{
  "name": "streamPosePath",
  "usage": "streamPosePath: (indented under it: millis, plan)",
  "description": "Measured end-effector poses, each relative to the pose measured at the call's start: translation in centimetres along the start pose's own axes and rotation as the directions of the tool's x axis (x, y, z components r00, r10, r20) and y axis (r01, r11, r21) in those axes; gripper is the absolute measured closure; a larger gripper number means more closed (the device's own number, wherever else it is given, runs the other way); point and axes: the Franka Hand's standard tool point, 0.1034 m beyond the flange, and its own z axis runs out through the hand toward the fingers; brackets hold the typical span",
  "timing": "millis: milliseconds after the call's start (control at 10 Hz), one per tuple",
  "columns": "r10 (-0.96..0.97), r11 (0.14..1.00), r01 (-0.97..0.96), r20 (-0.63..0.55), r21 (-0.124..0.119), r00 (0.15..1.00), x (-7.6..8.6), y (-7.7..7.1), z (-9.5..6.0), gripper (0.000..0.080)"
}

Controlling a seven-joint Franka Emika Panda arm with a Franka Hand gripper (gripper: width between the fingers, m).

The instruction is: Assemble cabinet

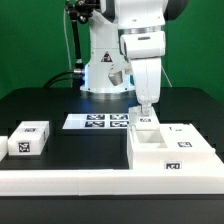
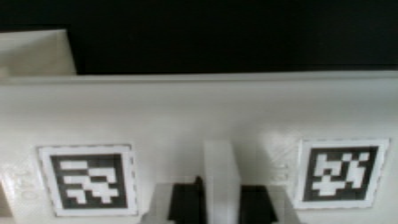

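The cabinet (image 1: 172, 152) is seen on the black worktop (image 1: 60, 105), toward the exterior view's right. The pincer (image 1: 145, 114) is lowered at the cabinet's edge nearest the marker board (image 1: 100, 121). In the wrist view, dark fingers (image 2: 182, 208) are set either side of a thin white rib (image 2: 222, 165) flanked by square tags (image 2: 86, 180) — the rib is clamped. A tagged white block (image 1: 28, 138) is placed well apart, at the exterior view's left.
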Motion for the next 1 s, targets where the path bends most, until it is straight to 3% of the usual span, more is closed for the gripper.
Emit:
streamPosePath:
  millis: [400,900,1000]
  plan:
    - [0.006,1.0,-0.006,-0.009,0.006,1.0,0.0,2.3,0.0,0.0737]
    - [-0.009,1.0,0.009,-0.013,0.007,1.0,-0.2,2.4,0.2,0.0737]
    - [-0.01,1.0,0.01,-0.017,0.0,1.0,-0.3,3.1,0.2,0.0737]
